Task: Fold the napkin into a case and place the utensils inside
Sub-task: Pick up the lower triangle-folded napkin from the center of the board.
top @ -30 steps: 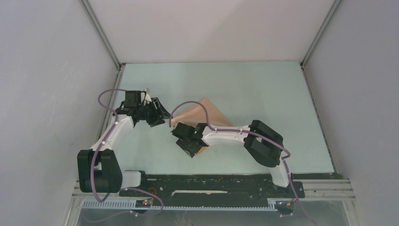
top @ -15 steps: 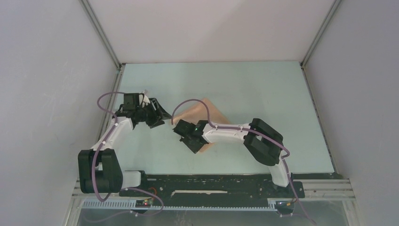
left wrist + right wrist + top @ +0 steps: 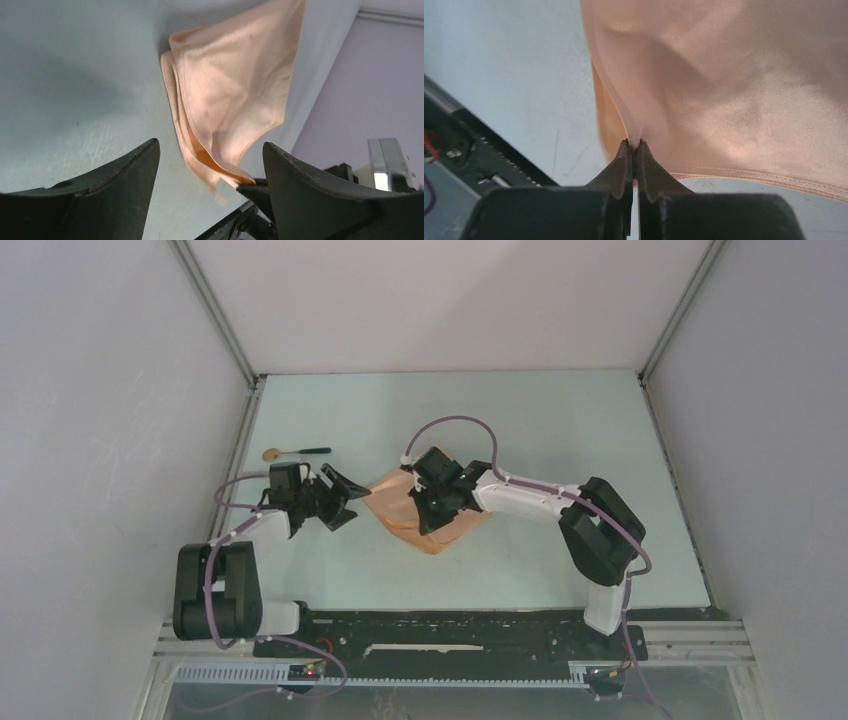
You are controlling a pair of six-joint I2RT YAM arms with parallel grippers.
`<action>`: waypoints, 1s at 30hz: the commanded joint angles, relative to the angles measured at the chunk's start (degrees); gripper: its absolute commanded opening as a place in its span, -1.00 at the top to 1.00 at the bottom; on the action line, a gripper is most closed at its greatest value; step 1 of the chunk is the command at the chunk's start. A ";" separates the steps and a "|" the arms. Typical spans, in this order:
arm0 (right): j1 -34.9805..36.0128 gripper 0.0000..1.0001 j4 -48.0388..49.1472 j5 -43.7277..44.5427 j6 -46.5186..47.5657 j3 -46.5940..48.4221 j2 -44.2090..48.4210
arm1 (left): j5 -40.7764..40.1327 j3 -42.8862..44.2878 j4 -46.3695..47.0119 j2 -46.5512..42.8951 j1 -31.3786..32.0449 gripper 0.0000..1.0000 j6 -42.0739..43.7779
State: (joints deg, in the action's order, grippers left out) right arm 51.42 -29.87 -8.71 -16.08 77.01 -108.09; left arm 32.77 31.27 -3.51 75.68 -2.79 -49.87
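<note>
My right pincer (image 3: 634, 150) was shut tight on a raised fold of the napkin (image 3: 744, 80) — both fingers pressed together with only the thin peach cloth between them. The cloth rose in a soft ridge from that pinch, and its hemmed edge ran off to the side just past my fingers.

Seen from above, the napkin lay near the middle of the pale table (image 3: 560, 430), doubled over into a rough wedge with layered edges, one corner pointing toward my left arm. My left pincer (image 3: 345, 498) stood just beside that corner, jaws spread wide and holding nothing — the cloth showed between its fingers but did not touch them.

The spoon (image 3: 295, 452) lay flat beyond my left pincer, near the table's left edge, gold bowl toward the wall, dark handle toward the napkin, well apart from it.
</note>
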 commanded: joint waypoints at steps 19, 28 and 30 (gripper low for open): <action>3.27 0.50 2.64 -1.68 -0.66 -2.79 1.03 | -4.26 -1.72 6.22 -1.65 -0.53 -0.59 -0.85; 9.54 -0.23 -5.21 11.82 4.78 2.23 -2.12 | -4.40 -0.07 0.60 -6.12 -0.55 -0.59 2.51; 10.90 -0.24 -5.74 13.69 6.39 3.15 -2.42 | -4.13 -0.29 0.53 -6.07 -0.55 -0.59 2.82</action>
State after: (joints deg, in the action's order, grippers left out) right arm 59.90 -32.53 -2.37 -14.22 76.73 -109.69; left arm 28.62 29.08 -1.17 70.83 -2.87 -49.84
